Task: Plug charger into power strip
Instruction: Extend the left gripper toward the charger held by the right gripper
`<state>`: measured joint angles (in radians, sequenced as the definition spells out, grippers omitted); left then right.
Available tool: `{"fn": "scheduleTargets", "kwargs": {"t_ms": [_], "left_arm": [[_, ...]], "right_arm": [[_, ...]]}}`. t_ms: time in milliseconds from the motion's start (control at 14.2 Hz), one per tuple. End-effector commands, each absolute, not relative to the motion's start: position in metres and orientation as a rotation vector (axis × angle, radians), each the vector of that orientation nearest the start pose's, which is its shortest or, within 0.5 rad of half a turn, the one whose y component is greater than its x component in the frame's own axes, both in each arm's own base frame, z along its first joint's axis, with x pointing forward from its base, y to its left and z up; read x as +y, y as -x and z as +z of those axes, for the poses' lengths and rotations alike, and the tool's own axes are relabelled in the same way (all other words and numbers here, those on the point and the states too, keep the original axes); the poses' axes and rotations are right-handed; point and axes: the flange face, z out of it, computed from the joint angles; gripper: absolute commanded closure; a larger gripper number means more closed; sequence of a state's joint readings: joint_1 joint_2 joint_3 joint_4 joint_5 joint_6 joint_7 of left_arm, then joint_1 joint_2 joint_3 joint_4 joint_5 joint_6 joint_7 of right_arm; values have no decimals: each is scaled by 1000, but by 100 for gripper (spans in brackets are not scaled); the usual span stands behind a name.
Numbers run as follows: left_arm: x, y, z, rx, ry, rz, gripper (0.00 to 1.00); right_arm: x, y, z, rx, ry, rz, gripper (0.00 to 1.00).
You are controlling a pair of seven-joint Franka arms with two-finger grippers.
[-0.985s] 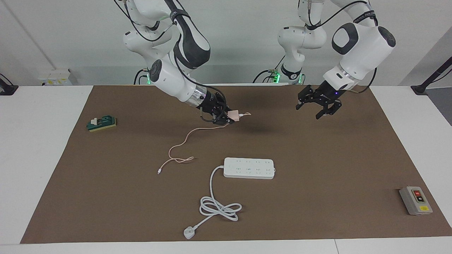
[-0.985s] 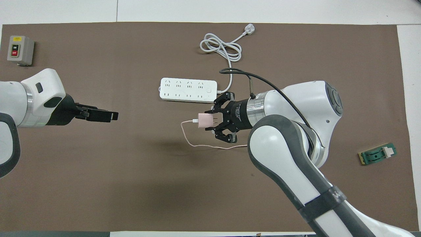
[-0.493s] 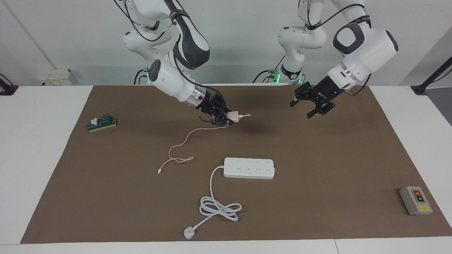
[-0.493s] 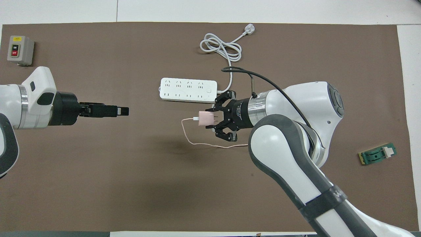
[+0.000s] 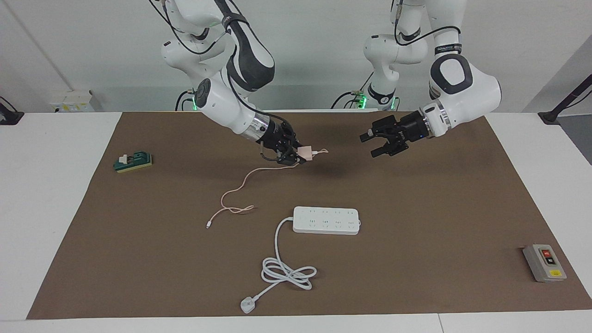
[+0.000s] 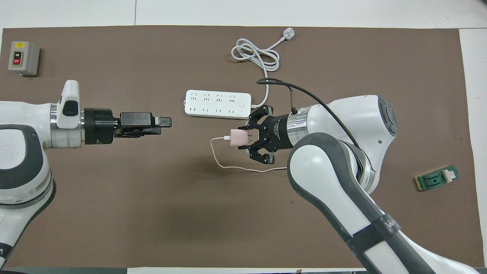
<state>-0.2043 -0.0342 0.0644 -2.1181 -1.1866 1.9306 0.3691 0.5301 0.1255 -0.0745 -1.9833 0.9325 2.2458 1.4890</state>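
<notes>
Above the brown mat, the right gripper (image 5: 299, 156) clamps the small pale-pink cube charger (image 5: 306, 152) (prongs inward), while the spread-fingered left gripper (image 5: 373, 144) moves nearer the long white power strip (image 5: 326, 220).

charger (image 5: 306, 152): small pale-pink cube, held above the mat with its prongs pointed toward the right arm's end of the table
cable (image 5: 236, 190): thin, pink, trailed from the cube down onto the mat, its tip laid loose
power strip (image 5: 326, 220): long, flat, white, laid flat mid-table, outlets upward
cord (image 5: 283, 268): thick, white, coiled, ended in a white plug (image 5: 247, 305)
</notes>
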Motion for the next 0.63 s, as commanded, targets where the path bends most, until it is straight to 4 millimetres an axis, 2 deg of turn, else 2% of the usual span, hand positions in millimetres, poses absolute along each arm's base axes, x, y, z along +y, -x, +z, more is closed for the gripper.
{"fn": "scheduleTargets", "kwargs": {"t_ms": [0, 70, 211, 352, 563], "left_arm": [[-157, -532, 435, 73, -1974, -37, 0], [-173, -530, 435, 84, -1908, -26, 0], [-186, -530, 432, 76, -1876, -1, 0], [-209, -527, 425, 69, -1815, 8, 2], [-222, -527, 408, 66, -1790, 8, 2]], "right_arm": [[279, -520, 427, 1805, 1727, 715, 100], [279, -519, 426, 1807, 1726, 714, 100], [286, -515, 426, 1797, 1739, 718, 100], [289, -513, 424, 1793, 1748, 719, 100], [293, -511, 425, 1787, 1753, 716, 100]]}}
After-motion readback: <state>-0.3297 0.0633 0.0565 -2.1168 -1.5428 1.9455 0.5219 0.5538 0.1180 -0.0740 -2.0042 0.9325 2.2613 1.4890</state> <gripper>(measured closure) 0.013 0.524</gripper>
